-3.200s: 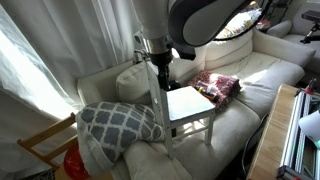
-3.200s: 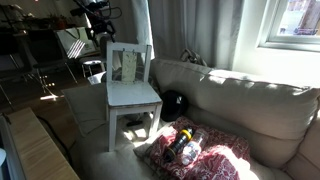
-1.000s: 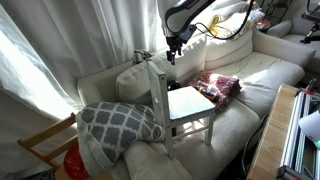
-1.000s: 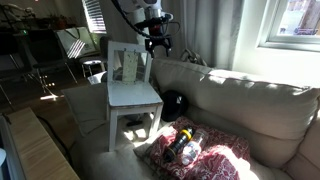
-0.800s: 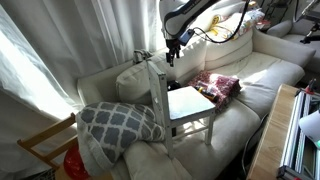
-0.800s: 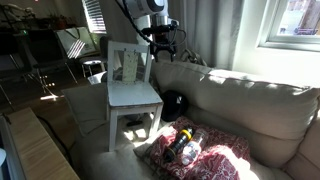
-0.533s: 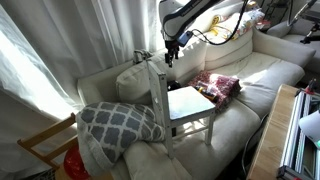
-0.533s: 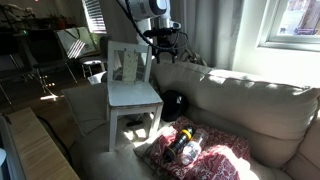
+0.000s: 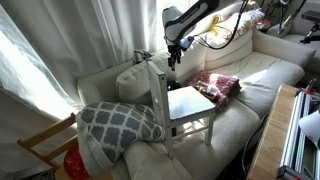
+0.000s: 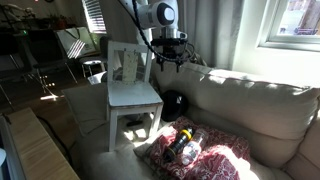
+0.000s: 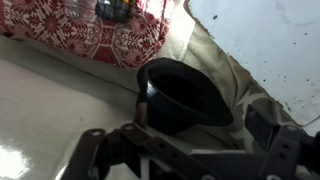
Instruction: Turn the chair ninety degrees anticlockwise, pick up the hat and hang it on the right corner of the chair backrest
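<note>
The small white-grey chair (image 9: 185, 103) stands on the sofa seat, and in an exterior view (image 10: 131, 92) its seat faces the camera. The black hat (image 10: 175, 103) lies on the sofa next to the chair's legs, against the sofa back. The wrist view shows the hat (image 11: 185, 95) right below the camera, with the chair seat (image 11: 270, 40) at the upper right. My gripper (image 10: 172, 62) hangs above the hat, just beside the backrest's top post (image 10: 150, 47). It is open and empty (image 11: 190, 165). It also shows beside the backrest in an exterior view (image 9: 172, 62).
A red patterned cloth (image 10: 205, 152) with small objects on it lies on the sofa (image 10: 250, 110) beside the hat. A grey patterned cushion (image 9: 118, 122) sits at the sofa's end. A bare wood frame with red (image 9: 48, 145) stands beyond it.
My gripper has moved away from the top of the chair backrest, sideways towards the sofa back and down, to above the hat. The chair and hat have not moved.
</note>
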